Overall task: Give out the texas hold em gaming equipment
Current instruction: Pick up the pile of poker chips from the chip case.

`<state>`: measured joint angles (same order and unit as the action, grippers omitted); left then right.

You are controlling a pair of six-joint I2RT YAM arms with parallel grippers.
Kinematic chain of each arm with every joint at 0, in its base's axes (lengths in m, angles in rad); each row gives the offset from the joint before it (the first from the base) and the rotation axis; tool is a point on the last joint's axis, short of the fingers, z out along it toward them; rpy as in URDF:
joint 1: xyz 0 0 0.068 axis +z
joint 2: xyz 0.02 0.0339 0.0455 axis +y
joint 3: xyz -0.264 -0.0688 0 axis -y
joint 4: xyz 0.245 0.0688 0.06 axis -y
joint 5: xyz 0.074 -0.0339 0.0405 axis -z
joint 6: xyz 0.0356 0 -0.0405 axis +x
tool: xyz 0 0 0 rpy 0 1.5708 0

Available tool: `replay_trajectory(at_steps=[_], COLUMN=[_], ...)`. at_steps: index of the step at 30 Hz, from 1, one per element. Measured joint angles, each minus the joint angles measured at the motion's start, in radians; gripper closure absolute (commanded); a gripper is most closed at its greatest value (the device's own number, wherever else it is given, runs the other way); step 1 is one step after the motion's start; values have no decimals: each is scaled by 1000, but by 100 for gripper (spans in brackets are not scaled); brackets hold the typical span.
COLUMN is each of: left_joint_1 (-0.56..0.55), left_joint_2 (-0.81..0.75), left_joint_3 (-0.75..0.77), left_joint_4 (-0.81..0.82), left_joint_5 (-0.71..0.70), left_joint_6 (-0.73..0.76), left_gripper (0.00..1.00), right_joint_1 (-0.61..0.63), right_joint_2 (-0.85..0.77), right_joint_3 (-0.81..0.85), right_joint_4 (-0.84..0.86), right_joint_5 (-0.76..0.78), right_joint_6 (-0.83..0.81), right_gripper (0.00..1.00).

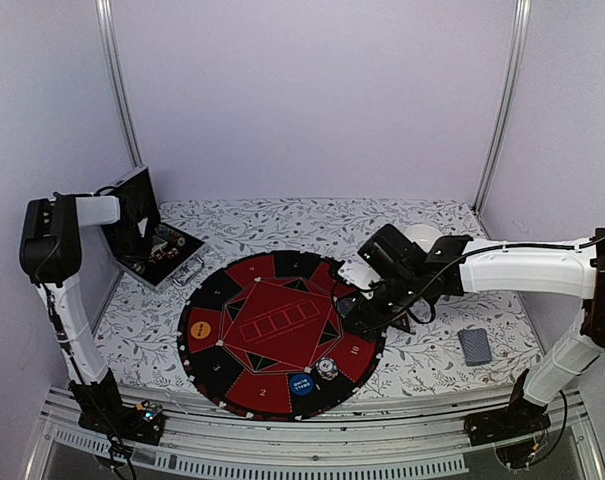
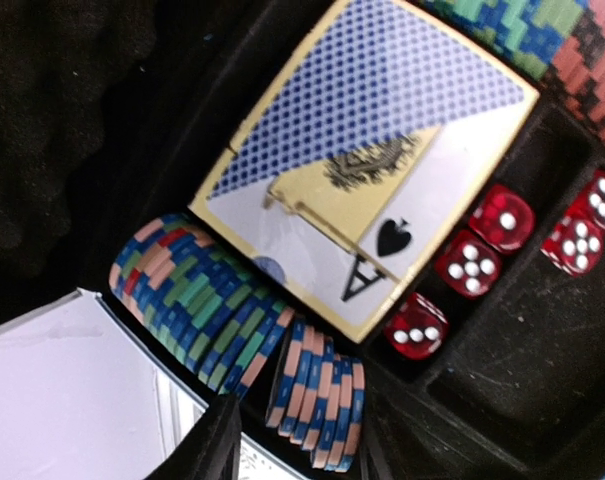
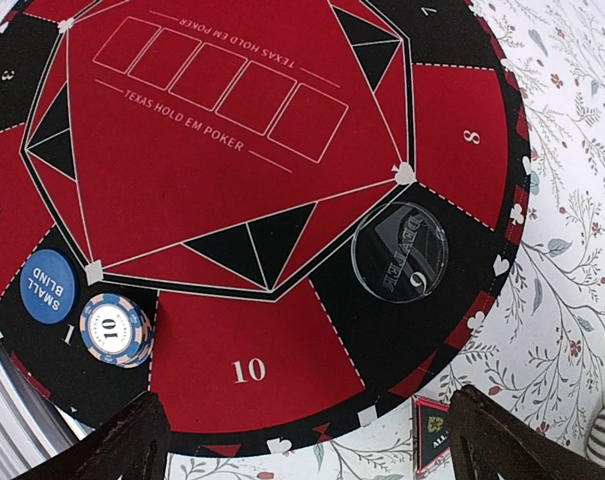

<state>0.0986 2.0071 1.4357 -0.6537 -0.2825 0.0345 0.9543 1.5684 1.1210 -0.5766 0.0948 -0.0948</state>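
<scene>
Over at the round mat (image 1: pixel 272 290), the right jaws (image 3: pixel 304 415) are spread wide with nothing between them, hovering at its 3 o'clock edge. The blue button (image 1: pixel 302 383) sits at 6 o'clock, the chip stack (image 1: pixel 327 368) just beside it, and the orange button (image 1: pixel 202 325) at 9. The card deck (image 1: pixel 475 345) lies on the counter (image 1: pixel 432 370), out past 3 o'clock. The left jaws (image 2: pixel 297 430) are down in the open case (image 1: pixel 157 250), flanking a short chip row (image 2: pixel 317 395). Whether they're pinching it, can't tell.

This is a robot lab's test booth: plain pale panels (image 1: pixel 312 90) on aluminium posts (image 1: pixel 121 90) enclose a floral-clothed table (image 1: pixel 442 355), with the left arm (image 1: pixel 67 300) and right arm (image 1: pixel 527 268) bolted to a metal rail (image 1: pixel 302 425) at 6 o'clock and a round poker mat (image 1: pixel 282 330) mid-table.
</scene>
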Motion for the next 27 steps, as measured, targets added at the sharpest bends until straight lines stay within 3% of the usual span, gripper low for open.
replay_trajectory(at_steps=[11, 17, 27], left_joint_1=[6, 15, 41], left_joint_2=[9, 9, 4], left_joint_3=[12, 16, 21], left_joint_4=[4, 5, 3], left_joint_5=[6, 22, 109], left_joint_6=[5, 11, 14], left_gripper=[51, 64, 69], right_joint_1=[0, 0, 0], right_joint_2=[7, 9, 9], right_joint_3=[0, 0, 0], right_joint_4=[-3, -6, -7], right_joint_5=[-1, -4, -5], right_joint_6=[0, 0, 0], right_gripper=[1, 1, 1])
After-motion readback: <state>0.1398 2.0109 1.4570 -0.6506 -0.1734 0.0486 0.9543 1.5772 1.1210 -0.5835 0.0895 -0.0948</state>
